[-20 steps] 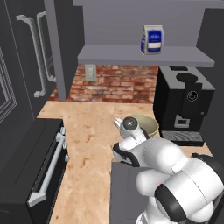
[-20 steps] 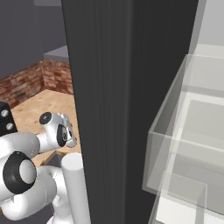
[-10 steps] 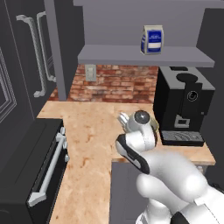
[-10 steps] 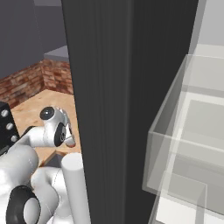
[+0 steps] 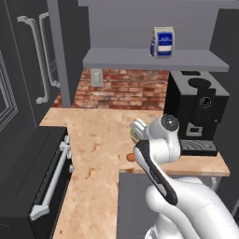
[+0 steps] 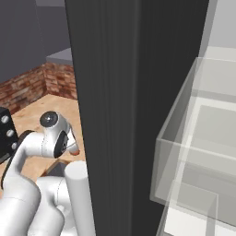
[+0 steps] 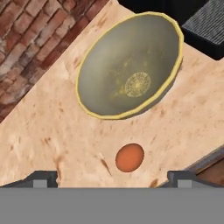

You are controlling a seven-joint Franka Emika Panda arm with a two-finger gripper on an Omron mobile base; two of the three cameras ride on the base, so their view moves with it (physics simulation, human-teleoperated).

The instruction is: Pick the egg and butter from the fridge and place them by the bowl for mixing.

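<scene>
Hand view, nearest first: the pincer (image 7: 112,178) stands wide open and empty, its two dark tips apart at the lower edge. Between and just beyond them the egg (image 7: 129,157) lies free on the tabletop (image 7: 39,131), touched by neither tip. Just beyond the egg, near but apart from it, sits the bowl (image 7: 127,65); its glossy inside holds nothing, showing only a pale round pattern at the bottom.

Change over the last second: in the left base view the arm rises and straightens above the tabletop (image 5: 93,154), the hand drawing up from the surface, while the jaws stay at full width. The egg (image 5: 130,157) shows as a small orange spot at the tabletop edge beside the arm, with the rim of the bowl (image 5: 135,135) peeping out behind the wrist. The base cameras do not shift.

Meaning for the task: the egg appears delivered beside the bowl, so that half is judged done; the butter is not on the tabletop by the bowl and remains to be fetched.

Right base view: the fridge (image 6: 120,92) presents its dark door edge close by, with a clear drawer (image 6: 193,152) in the white interior; no contents can be made out in it.

Farthest, left base view: a coffee machine (image 5: 198,109) on the tabletop and a blue-and-white carton (image 5: 162,43) on the wall shelf (image 5: 140,59).
</scene>
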